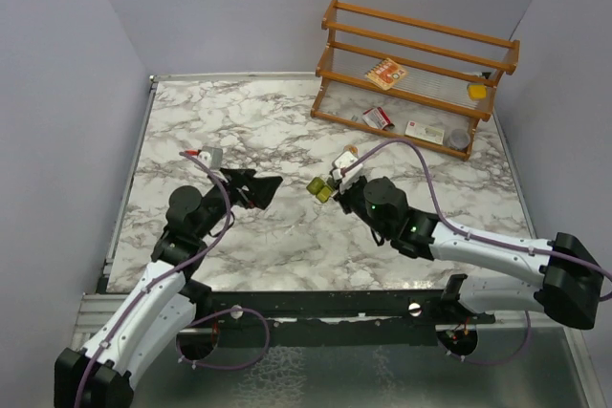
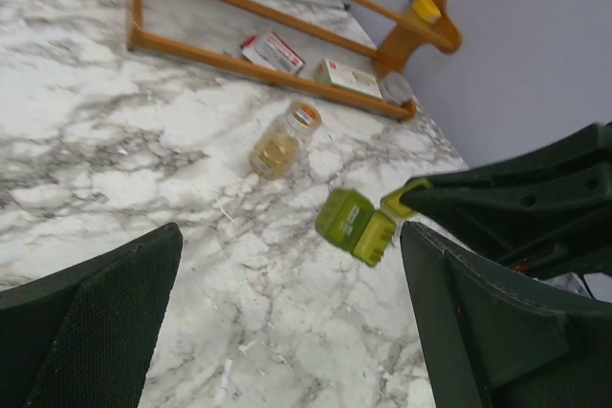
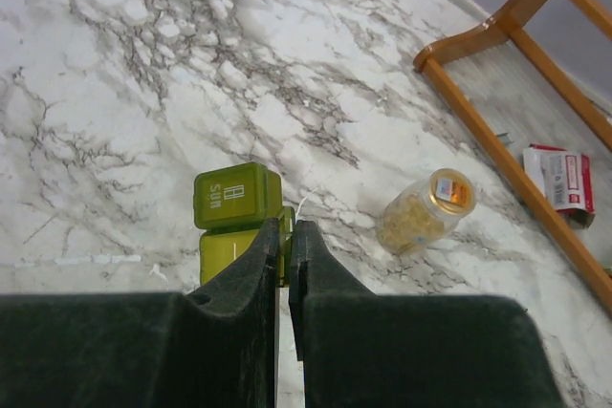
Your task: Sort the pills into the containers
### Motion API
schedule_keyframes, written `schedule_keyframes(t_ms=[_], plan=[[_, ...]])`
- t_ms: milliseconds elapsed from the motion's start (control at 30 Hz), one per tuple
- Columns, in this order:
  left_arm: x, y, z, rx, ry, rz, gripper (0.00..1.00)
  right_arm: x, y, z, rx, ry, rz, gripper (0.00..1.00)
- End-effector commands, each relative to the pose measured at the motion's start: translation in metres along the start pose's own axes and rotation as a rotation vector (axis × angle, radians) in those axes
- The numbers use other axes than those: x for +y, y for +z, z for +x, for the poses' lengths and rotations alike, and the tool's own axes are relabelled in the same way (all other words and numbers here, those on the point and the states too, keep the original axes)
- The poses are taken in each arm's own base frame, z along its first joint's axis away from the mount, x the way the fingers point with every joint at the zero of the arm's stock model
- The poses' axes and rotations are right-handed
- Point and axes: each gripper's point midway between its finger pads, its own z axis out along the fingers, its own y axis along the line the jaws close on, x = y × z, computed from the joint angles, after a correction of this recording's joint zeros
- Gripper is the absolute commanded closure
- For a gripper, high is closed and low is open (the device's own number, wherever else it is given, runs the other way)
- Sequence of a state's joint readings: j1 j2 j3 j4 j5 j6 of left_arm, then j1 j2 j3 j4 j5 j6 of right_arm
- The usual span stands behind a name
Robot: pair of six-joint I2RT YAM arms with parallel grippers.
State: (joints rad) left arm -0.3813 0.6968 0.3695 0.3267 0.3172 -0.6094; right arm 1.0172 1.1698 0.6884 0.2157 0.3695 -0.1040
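Top external looks down from above and behind both arm bases, covering the whole marble table (image 1: 249, 131) out to the wooden rack (image 1: 421, 54). Left wrist sits well up and looks across the tabletop toward the rack. Right wrist looks steeply down from close in. All 3 views share the green pill box (image 2: 354, 225) and clear bottle (image 2: 280, 145).
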Motion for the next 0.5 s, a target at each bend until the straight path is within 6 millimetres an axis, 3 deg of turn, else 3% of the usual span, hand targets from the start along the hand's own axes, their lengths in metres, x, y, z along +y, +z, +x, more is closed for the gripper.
schedule_keyframes(t_ms=[0, 67, 133, 233, 333, 467], plan=[[0.019, -0.016, -0.029, -0.105, 0.093, -0.156, 0.01, 0.02, 0.006, 0.03, 0.051, 0.014, -0.076, 0.99], [0.019, -0.014, -0.026, -0.094, 0.093, -0.15, 0.02, 0.024, 0.009, 0.039, 0.066, 0.01, -0.087, 0.99], [0.022, -0.008, -0.012, -0.047, 0.081, -0.132, 0.08, 0.028, 0.012, 0.042, 0.064, 0.008, -0.102, 0.99], [0.025, 0.001, 0.011, 0.021, 0.07, -0.083, 0.37, 0.033, 0.015, 0.043, 0.057, 0.003, -0.125, 0.99], [0.038, 0.006, 0.029, 0.057, 0.085, -0.096, 0.6, 0.037, 0.021, 0.047, 0.065, -0.004, -0.147, 0.99], [0.036, 0.008, 0.035, 0.018, 0.11, -0.038, 0.74, 0.041, 0.031, 0.058, 0.086, 0.001, -0.174, 0.99]])
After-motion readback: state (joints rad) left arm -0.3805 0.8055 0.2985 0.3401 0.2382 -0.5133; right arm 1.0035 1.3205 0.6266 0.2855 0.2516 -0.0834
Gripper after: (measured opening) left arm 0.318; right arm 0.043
